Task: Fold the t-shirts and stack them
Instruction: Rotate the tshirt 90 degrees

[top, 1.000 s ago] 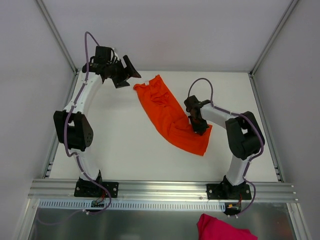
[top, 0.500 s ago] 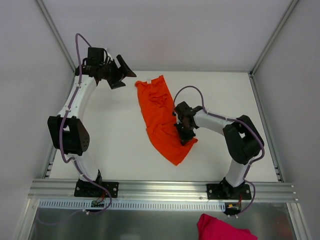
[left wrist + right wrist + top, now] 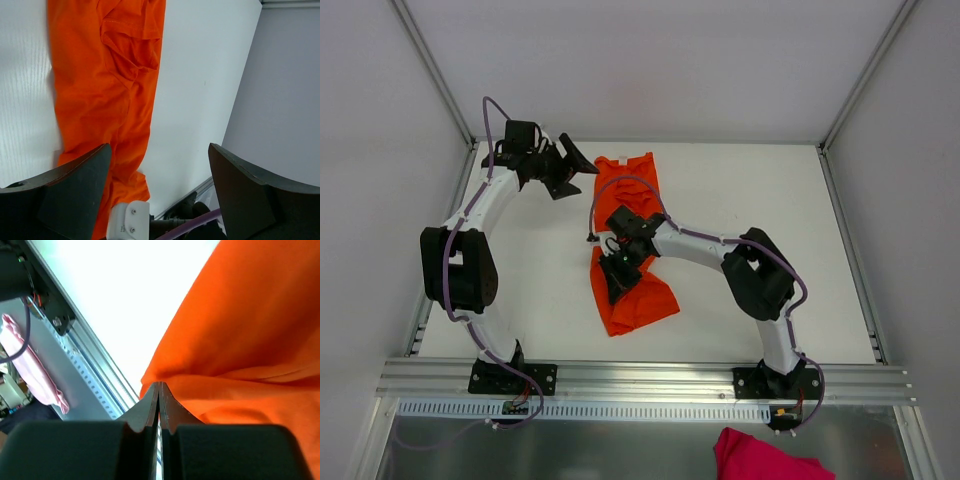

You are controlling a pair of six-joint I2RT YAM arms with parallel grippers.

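Note:
The bright orange t-shirt (image 3: 632, 180) lies as a long crumpled strip in the left-middle of the white table (image 3: 770, 200), its lower end bunched near the front. My right gripper (image 3: 618, 282) reaches across to that lower part, shut on a fold of the fabric. In the right wrist view the gripper (image 3: 159, 386) pinches a ridge of the t-shirt (image 3: 240, 335). My left gripper (image 3: 572, 163) hangs open just left of the shirt's far end, holding nothing. In the left wrist view the t-shirt (image 3: 100, 85) lies beyond the left gripper (image 3: 160, 150), mostly on its left side.
A magenta cloth (image 3: 760, 456) lies below the aluminium rail (image 3: 650, 378) at the front, outside the table; it shows pink (image 3: 35, 375) in the right wrist view. Grey walls close the table on three sides. The right arm's white link (image 3: 127, 220) shows in the left wrist view.
My right gripper has swept left across the table, dragging the t-shirt's lower end with it; the shirt has gone from a slanted spread to a bunched upright strip. The left gripper barely shifted.

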